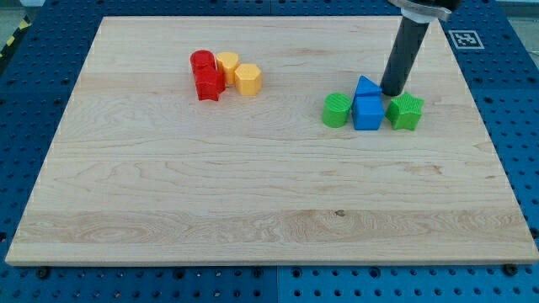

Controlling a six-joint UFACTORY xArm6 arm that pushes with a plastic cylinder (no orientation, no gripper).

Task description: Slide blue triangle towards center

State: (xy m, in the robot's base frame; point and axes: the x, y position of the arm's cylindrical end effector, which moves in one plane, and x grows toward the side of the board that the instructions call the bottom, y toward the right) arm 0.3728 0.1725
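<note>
The blue triangle (365, 86) lies at the view's right, touching the top of a blue cube (367, 113). My tip (392, 92) rests on the board just right of the blue triangle, close against its right side. A green cylinder (337, 110) stands left of the blue cube and a green star-shaped block (406, 112) stands right of it, just below my tip.
A cluster sits at the view's upper left: a red cylinder (202, 62), a red star-shaped block (209, 84), a yellow block (227, 65) and a yellow hexagonal block (248, 79). The wooden board (253, 194) ends on a blue perforated table.
</note>
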